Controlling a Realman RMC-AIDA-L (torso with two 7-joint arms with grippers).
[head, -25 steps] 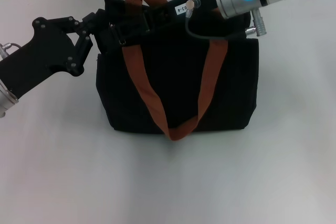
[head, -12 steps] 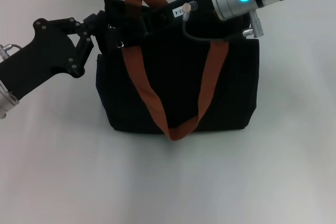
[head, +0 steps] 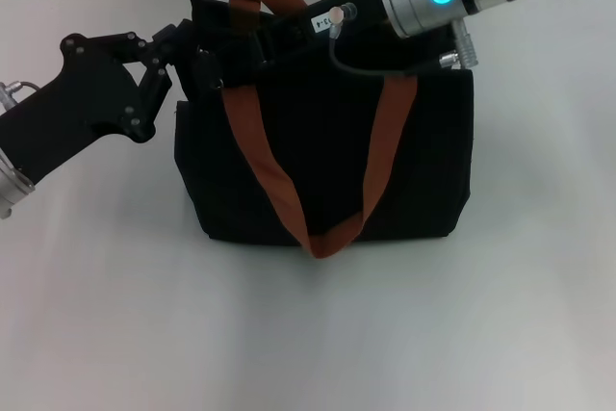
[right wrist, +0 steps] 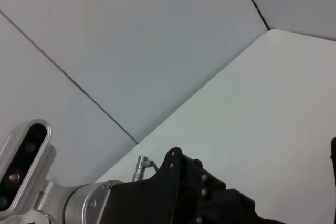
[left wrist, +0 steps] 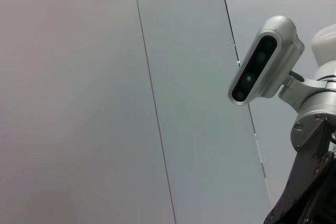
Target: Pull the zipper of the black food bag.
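Only the head view shows the black food bag (head: 327,156) on the table (head: 500,315), the left gripper (head: 166,44) clamped on its upper corner, the right gripper (head: 274,31) reaching along its top, finger state indiscernible, zipper unseen, while wrist views show walls, table top and the robot's arms.

Since the earlier pictures, the right gripper (head: 255,38) is drawn leftward along the top edge of the black food bag (head: 327,156), its silver wrist shifted left. The small silver ring seen beside the left gripper (head: 197,57) is still visible against the black fabric.
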